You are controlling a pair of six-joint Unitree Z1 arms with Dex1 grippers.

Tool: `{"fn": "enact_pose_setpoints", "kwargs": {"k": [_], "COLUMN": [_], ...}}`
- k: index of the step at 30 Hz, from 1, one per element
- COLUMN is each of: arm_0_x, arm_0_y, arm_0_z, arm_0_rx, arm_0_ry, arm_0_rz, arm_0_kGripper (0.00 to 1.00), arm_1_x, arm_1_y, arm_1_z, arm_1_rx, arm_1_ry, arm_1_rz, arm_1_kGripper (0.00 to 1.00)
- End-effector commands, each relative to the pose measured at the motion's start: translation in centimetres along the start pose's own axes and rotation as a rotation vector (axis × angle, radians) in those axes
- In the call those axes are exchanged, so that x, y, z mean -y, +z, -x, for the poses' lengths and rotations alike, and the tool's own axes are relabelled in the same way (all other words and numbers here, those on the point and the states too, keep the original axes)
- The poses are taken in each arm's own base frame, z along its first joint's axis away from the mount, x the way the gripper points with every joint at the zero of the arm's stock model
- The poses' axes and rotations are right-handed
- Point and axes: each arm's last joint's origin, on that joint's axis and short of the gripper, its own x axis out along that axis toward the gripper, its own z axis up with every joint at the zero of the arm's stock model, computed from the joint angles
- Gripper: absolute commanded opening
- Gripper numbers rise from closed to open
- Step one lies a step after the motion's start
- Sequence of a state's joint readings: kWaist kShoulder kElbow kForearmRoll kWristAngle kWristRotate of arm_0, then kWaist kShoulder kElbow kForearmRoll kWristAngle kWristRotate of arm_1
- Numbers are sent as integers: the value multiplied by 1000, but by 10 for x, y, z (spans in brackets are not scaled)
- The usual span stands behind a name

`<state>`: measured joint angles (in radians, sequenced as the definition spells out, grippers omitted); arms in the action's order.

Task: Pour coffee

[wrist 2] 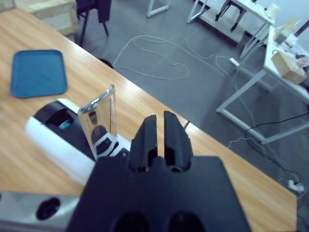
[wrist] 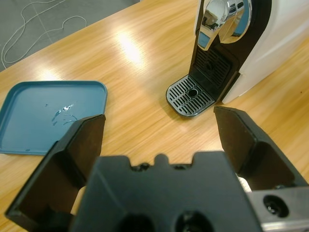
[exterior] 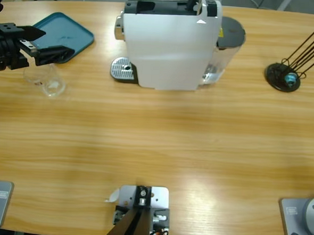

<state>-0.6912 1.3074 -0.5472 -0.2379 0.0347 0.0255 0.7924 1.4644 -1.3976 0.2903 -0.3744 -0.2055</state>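
White boxy coffee machine (exterior: 169,43): landmark, tabletop centre. Small clear drinking glass (exterior: 46,80): far to its drip-grid side, just beside blue plastic tray (exterior: 71,35); coffee inside not discernible. Left pincer (exterior: 50,52): wide, empty, above glass. Right pincer (wrist 2: 161,135): closed, empty, above machine. Step, judged: right pincer moving near machine's lever, left waiting. Next: move lever.

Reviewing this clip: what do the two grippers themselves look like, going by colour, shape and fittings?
The left gripper has two matt black, wedge-shaped jaws on a blocky black body, with a silver metal piece and round holes at its base. The right gripper is the same black, with flat narrow jaws, two round holes in its body and a silver-grey part beside it.
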Motion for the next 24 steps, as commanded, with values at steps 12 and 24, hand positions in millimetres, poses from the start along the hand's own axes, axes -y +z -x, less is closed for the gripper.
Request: {"fn": "enact_pose_setpoints", "kwargs": {"k": [12,24], "arm_0_x": [3,3], "arm_0_y": [-13,-13], "arm_0_z": [-10,-9], "arm_0_rx": [-58,-56], "arm_0_ry": [-22,-22], "arm_0_rz": [-22,-22], "arm_0_kGripper": [982,982], "arm_1_x": [-114,-167], "arm_1_y": [-29,-32], "arm_1_z": [-79,-95], "arm_1_rx": [-111,-122], "arm_1_ry": [58,125], "arm_1_rz": [216,266], "arm_1_kGripper": [0,0]}}
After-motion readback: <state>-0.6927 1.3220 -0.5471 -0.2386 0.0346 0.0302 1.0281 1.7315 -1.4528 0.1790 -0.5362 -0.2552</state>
